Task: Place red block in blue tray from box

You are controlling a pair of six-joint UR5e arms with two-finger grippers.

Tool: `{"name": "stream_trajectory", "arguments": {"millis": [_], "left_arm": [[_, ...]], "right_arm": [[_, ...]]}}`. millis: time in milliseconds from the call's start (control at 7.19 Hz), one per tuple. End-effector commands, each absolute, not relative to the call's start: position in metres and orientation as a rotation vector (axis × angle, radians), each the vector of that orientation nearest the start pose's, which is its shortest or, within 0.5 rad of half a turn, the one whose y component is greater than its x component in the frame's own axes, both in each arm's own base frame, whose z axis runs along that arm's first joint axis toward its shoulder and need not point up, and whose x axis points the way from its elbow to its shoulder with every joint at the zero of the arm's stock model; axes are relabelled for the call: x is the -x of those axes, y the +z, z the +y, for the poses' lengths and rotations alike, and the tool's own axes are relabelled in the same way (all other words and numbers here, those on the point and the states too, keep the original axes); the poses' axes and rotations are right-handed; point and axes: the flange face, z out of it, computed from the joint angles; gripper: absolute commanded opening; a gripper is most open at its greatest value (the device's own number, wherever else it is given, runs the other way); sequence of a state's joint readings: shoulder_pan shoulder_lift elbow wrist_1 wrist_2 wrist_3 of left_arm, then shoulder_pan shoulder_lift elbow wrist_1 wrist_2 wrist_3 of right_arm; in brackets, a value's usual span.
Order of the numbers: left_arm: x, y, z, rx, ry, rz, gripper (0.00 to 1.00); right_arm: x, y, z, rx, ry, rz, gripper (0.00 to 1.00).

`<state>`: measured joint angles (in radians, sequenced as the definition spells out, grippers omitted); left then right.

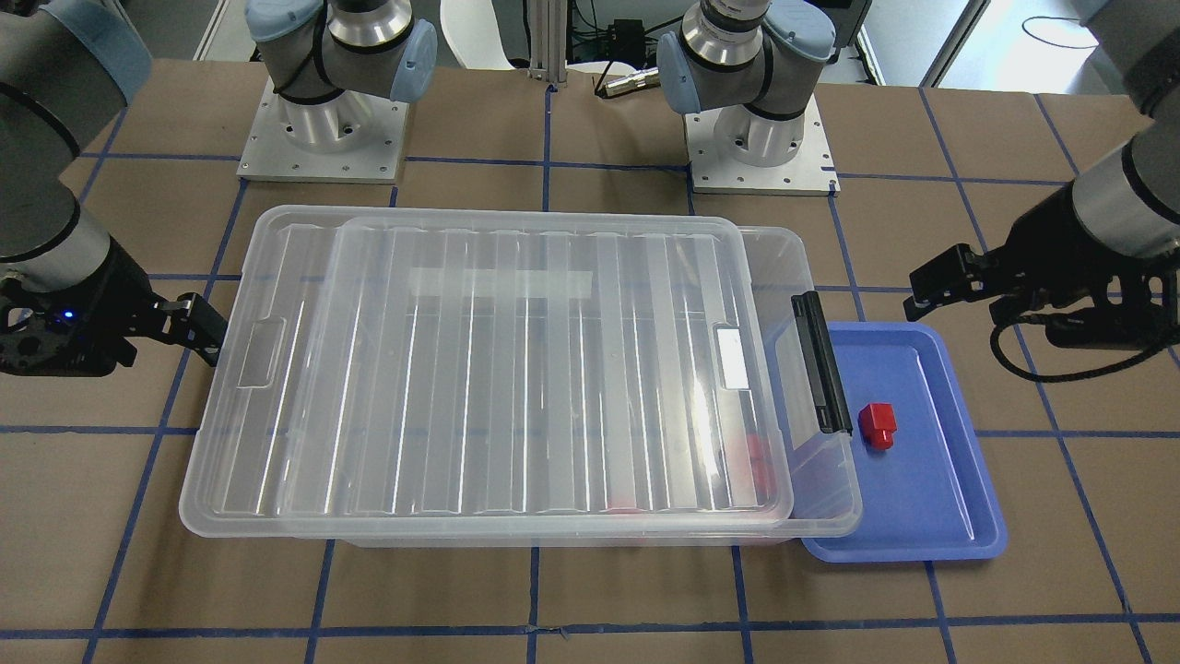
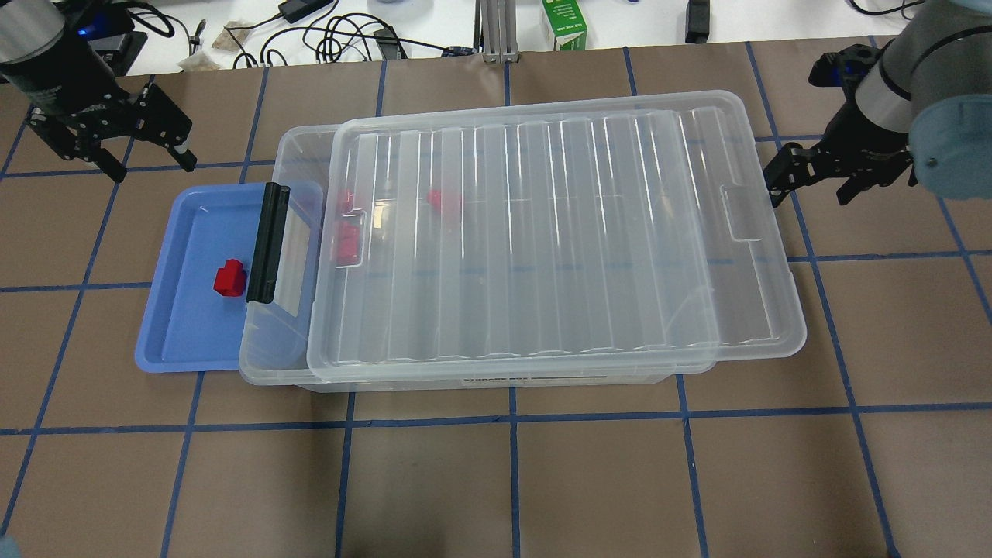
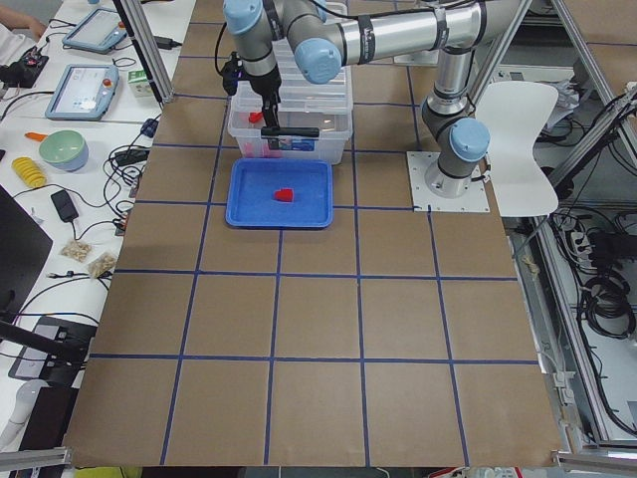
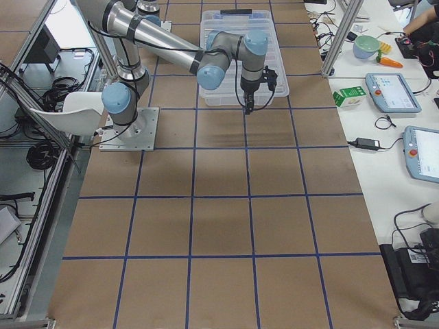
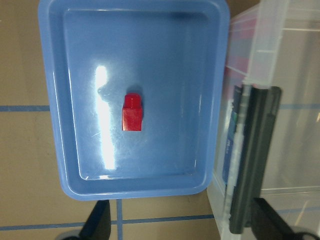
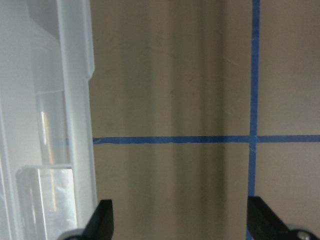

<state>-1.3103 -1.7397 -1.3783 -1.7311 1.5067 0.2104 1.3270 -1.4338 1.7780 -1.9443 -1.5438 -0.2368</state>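
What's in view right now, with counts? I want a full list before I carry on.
Block: one, red, in the tray.
Other blocks: at least three, red, hazy inside the box near its latch end.
Tray: one, blue, beside the box's latch end.
Box: one, clear, mid-table.
Lid: one, clear and ribbed, on the box, offset away from the latch end.
Latch: one, black, on the box's short side by the tray.
Carton: one, green, on the bench beyond the table.
Table: one, brown with blue tape grid.
Left arm: jaws open, empty, by the tray.
Right arm: jaws open, empty, at the box's other end.
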Motion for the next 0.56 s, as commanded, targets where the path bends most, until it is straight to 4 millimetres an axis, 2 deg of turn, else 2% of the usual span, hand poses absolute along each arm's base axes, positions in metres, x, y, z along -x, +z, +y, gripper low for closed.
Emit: {"name": "stream_trajectory", "arguments": {"millis": [0, 139, 278, 417], "left_arm": [[0.083, 0.518, -0.526, 0.087, 0.137, 3.208, 1.0], [0.107, 0.524, -0.512, 0.047, 0.124, 3.187, 1.0], [0.111, 0.518, -0.507, 0.173, 0.146, 3.162, 1.0], [0.114, 0.506, -0.504, 0.236, 0.186, 3.164, 1.0]], "right_arm": [[-0.031, 0.355, -0.548, 0.01, -0.075, 3.121, 0.94], [-0.036, 0.354, -0.547, 0.025, -0.071, 3.115, 0.94], [-0.039, 0.354, -0.547, 0.034, -0.071, 3.114, 0.94], [-0.052, 0.354, -0.546, 0.07, -0.07, 3.114, 0.94]]}}
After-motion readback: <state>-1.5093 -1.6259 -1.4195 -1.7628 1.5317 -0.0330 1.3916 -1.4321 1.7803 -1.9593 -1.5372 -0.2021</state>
